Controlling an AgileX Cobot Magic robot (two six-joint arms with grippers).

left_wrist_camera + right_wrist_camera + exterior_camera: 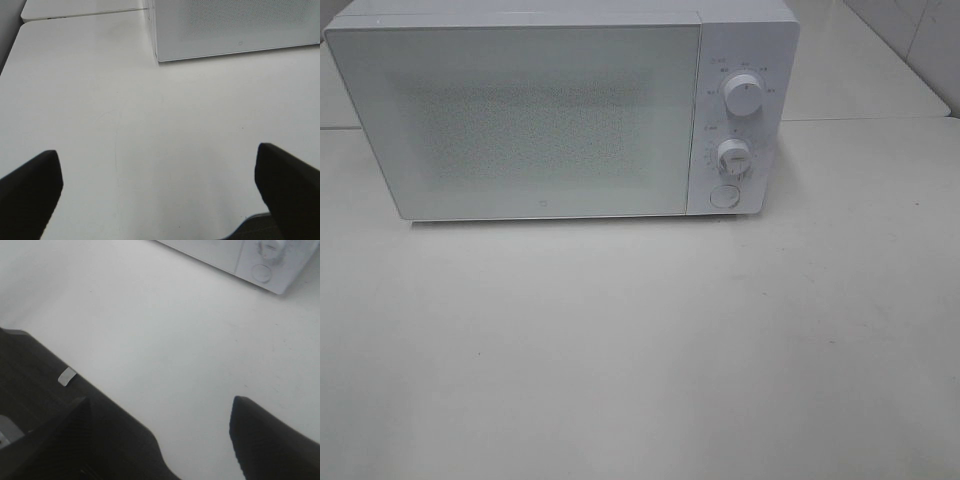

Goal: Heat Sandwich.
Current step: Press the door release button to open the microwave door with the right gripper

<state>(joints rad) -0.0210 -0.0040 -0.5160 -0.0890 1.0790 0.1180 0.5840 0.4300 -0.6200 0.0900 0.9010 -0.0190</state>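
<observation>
The sandwich is out of view in every frame. A white microwave [520, 110] stands at the back of the white table [640, 340] with its door shut; it also shows in the left wrist view [235, 25] and the right wrist view [250, 255]. Two dials [744, 97] [733, 153] and a round button [723, 195] sit on its right panel. Neither gripper appears in the exterior view. My left gripper [157, 170] hovers over bare table, open wide, with nothing between its black fingers [30, 195]. My right gripper [162, 410] is open too and holds nothing.
A second white table [860, 60] adjoins behind the microwave, with a seam between the two [85, 15]. In the right wrist view the table's edge runs along a dark area [30, 365] bearing a small pale tag [67, 376].
</observation>
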